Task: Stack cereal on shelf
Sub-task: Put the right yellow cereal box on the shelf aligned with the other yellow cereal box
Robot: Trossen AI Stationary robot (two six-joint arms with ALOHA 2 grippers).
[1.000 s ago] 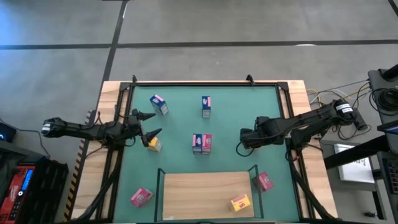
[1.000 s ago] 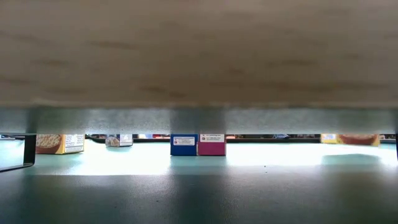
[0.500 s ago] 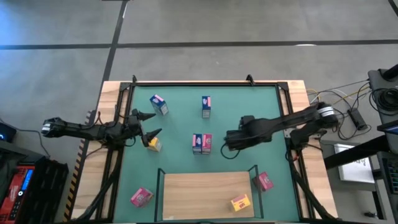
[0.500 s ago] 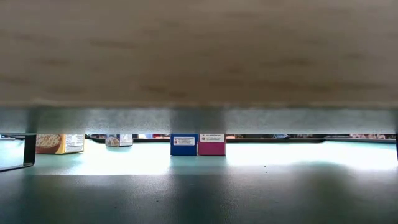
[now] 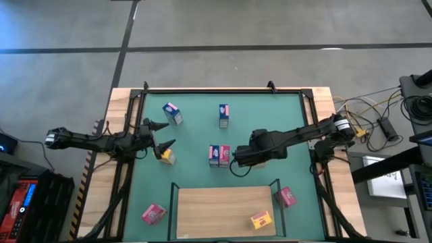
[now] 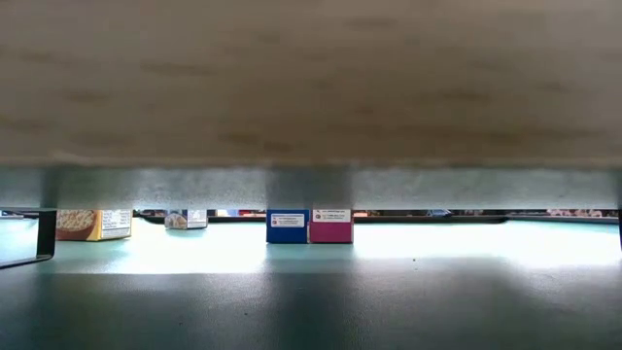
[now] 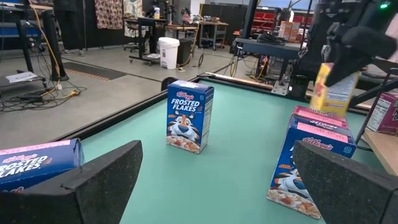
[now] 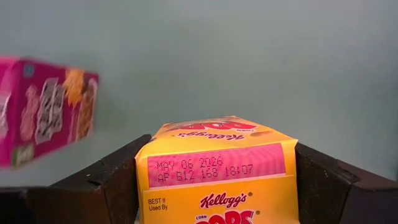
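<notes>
Since a second ago the right end effector, gripping a yellow cereal box, has swung beside the blue-pink pair, leaving them standing.

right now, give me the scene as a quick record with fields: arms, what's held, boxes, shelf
right gripper: shut on a yellow cereal box, above the green mat, beside the blue and pink pair
left gripper: open, at the mat's left edge, holding nothing
shelf: one yellow box on its right side
loose boxes: blue box, pink box
</notes>
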